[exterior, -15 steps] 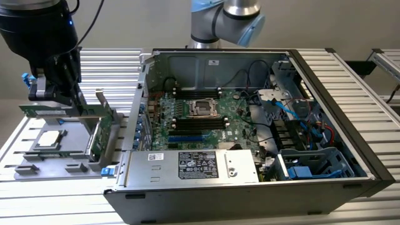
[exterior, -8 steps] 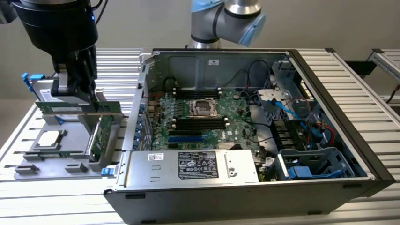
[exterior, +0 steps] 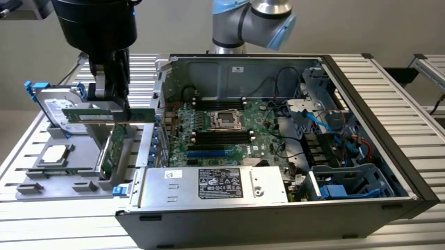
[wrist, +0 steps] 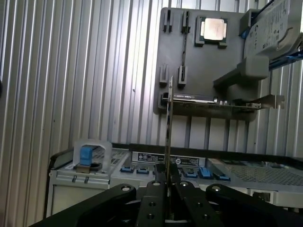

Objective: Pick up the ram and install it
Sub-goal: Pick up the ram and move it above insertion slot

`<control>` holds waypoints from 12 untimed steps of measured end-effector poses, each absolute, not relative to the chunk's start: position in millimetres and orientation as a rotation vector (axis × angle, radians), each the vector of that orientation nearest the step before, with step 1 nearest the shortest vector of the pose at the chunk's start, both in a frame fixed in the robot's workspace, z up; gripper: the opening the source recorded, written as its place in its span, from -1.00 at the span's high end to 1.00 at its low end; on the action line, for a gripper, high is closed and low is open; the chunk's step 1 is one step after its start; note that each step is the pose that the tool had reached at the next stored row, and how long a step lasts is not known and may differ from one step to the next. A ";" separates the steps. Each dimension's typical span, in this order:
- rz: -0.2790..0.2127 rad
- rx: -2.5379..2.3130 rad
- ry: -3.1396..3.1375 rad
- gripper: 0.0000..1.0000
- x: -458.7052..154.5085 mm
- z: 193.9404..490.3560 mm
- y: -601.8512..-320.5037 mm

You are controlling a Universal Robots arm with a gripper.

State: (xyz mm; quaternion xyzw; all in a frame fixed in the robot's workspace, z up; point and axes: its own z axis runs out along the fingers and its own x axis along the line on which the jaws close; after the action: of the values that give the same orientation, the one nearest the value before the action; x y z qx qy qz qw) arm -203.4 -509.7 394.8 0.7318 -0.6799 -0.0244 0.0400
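Above the gray parts tray (exterior: 41, 179), on the exterior view's left of the open computer case (exterior: 278, 229), the gripper (exterior: 111, 105) pinched the ram (exterior: 83, 115) from above near mid-length. The stick stood on edge, its long axis level, one end pointing toward the case.

Bench (exterior: 389, 73): silver ribbed aluminium slats, long parallel grooves; same ribbing fills background in wrist view. Second slatted frame (exterior: 430, 65) at exterior view's right, set apart by gap. Dark cable (exterior: 438, 101) hangs beside it. Beige plain surface (exterior: 17, 125) beyond bench at exterior view's left, floor or wall unclear. Pale backdrop (exterior: 347, 26) behind. Light soft, even.
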 end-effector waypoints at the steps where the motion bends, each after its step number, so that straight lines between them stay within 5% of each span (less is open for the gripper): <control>1: -0.075 2.242 -2.083 0.72 -199.3 395.6 -509.6; 12: -0.075 2.242 -2.083 0.72 -159.7 397.1 -498.5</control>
State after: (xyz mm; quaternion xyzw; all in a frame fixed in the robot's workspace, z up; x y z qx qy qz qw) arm -159.7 -498.5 397.1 0.7319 -0.6798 -0.0243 0.0401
